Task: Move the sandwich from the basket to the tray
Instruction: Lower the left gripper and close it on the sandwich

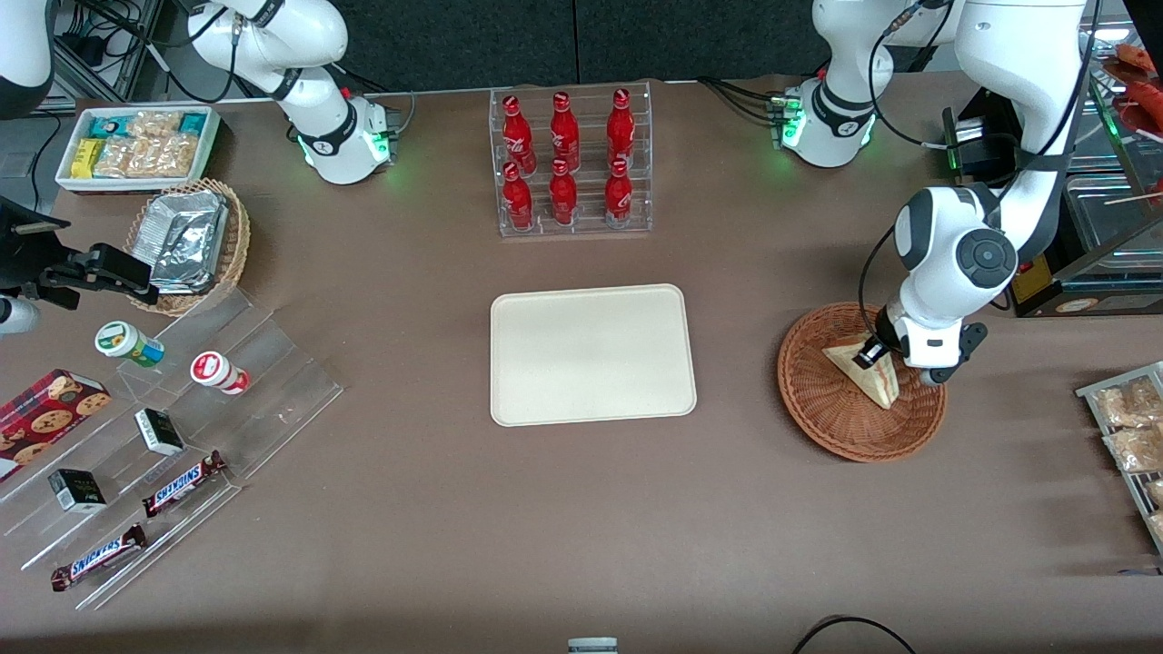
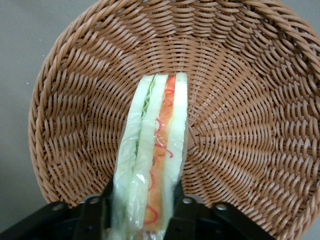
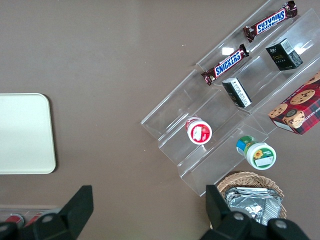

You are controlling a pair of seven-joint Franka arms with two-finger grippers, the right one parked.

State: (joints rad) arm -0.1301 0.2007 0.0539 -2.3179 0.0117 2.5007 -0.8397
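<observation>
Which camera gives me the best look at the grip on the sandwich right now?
The left wrist view: the sandwich is at its lower middle, pinched between the gripper fingers above the basket. The front view shows only a small wedge partly covered by the arm. The right wrist view does not show it.

My gripper (image 1: 886,363) is held above the round reddish-brown wicker basket (image 1: 822,400), its fingers (image 2: 97,212) closed against both faces of the triangular wedge sandwich (image 2: 152,160), and the low woven rim is below me. Toward the parked arm's end from me, bare brown tabletop (image 1: 736,363) runs unbroken to the flat cream-white rectangular tray (image 1: 591,354), whose surface holds nothing. The clear acrylic rack of red bottles (image 1: 571,163) stands farther from the front camera than the tray, well off that line. Near me on the working arm's end stand a black box (image 1: 1077,282) and a wire rack of snack packets (image 1: 1127,436).
</observation>
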